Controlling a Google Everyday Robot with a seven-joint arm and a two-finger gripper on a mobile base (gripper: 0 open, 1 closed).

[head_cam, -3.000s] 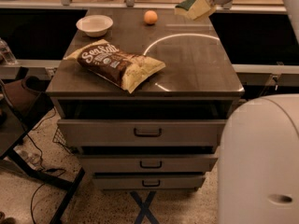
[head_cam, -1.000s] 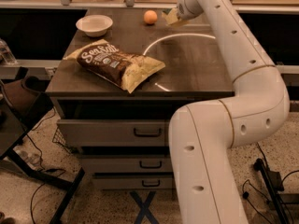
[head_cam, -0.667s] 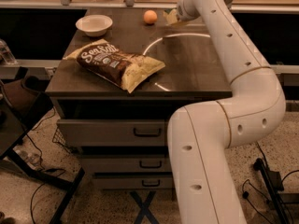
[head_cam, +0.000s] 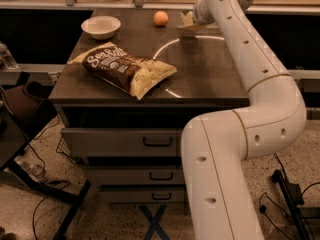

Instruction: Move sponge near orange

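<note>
The orange (head_cam: 160,18) lies at the back of the dark table top (head_cam: 210,69), right of the white bowl. My gripper (head_cam: 192,19) is at the back of the table, just right of the orange, mostly hidden behind my own wrist. It is opening around the sponge (head_cam: 186,18), whose pale yellow edge shows at the gripper's left side. The sponge hangs low over the table, a short gap from the orange, with its shadow below it.
A white bowl (head_cam: 101,26) stands at the back left. A large yellow-brown chip bag (head_cam: 124,68) lies on the front left half. My white arm (head_cam: 260,84) arches over the table's right side. Drawers (head_cam: 157,142) are below the top.
My arm has reached in from the right and brought the sponge left and down, from high at the back right to just beside the orange. The orange, bowl and bag have not moved.
</note>
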